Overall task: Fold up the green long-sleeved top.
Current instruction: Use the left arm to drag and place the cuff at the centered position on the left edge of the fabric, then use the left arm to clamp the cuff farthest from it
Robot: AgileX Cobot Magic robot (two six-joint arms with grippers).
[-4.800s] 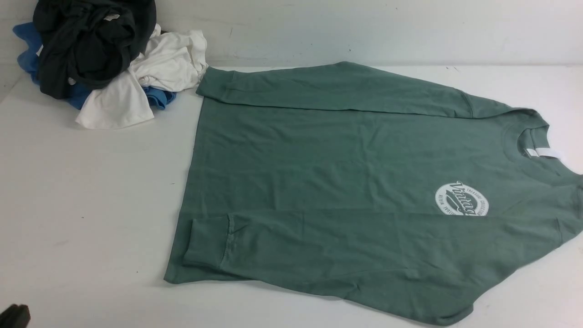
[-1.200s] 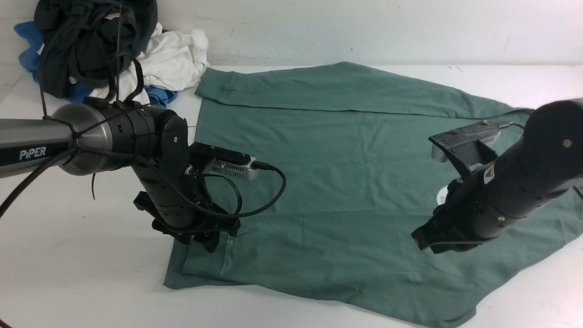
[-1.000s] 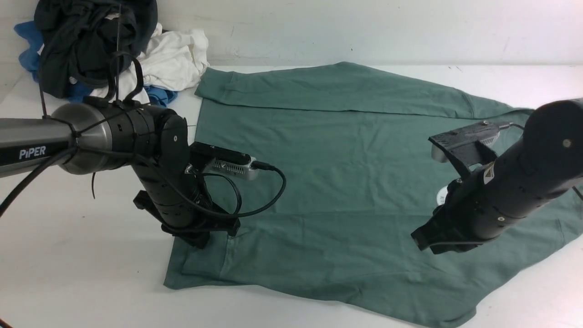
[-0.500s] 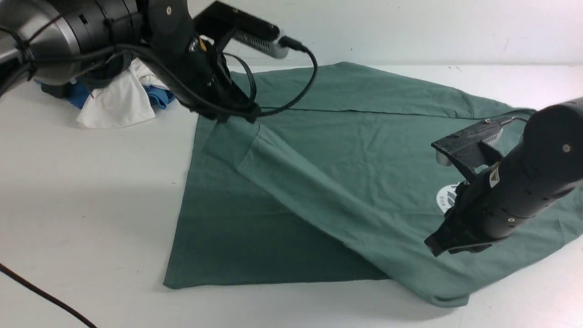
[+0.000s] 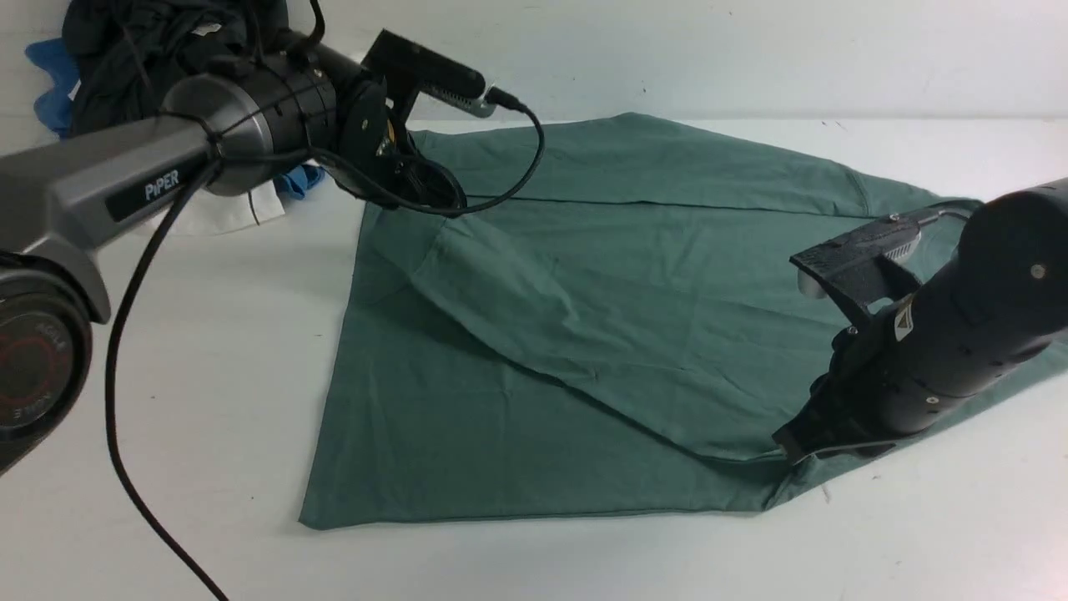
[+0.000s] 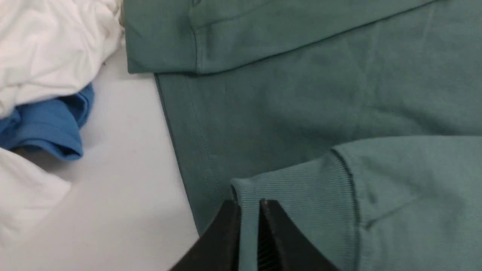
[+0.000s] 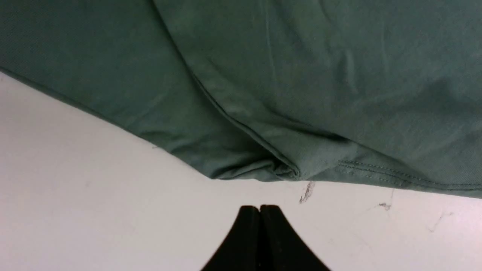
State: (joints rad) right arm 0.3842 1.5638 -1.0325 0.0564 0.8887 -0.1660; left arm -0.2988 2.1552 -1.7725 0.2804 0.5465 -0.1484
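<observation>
Has let the near sleeve (image 5: 534,309) of the green long-sleeved top (image 5: 667,275) sag since half a second ago: lifted and taut then, now slack and lying diagonally over the body. Has also drawn the near shoulder-side edge in toward the right gripper (image 7: 260,209).

Pinches the edge of the ribbed cuff (image 6: 301,188) in the left gripper (image 6: 249,205), fingers nearly together with only the cloth between them. Holds that cuff over the top's body, close to the hem edge (image 6: 177,124).

Shows the far sleeve (image 6: 263,34) folded flat just beyond the left gripper, with a white garment (image 6: 45,45) and a blue garment (image 6: 49,128) off to one side of it on the bare desk (image 6: 124,188). Leaves a black garment (image 5: 125,42) heaped behind the left arm.

Keeps the right gripper fully closed, with nothing in it. Poises it over bare desk, just short of the bunched fold corner (image 7: 286,171) where the turned sleeve meets the body; it is clear of the desk.

Spreads the rest of the top flat between the two grippers.
</observation>
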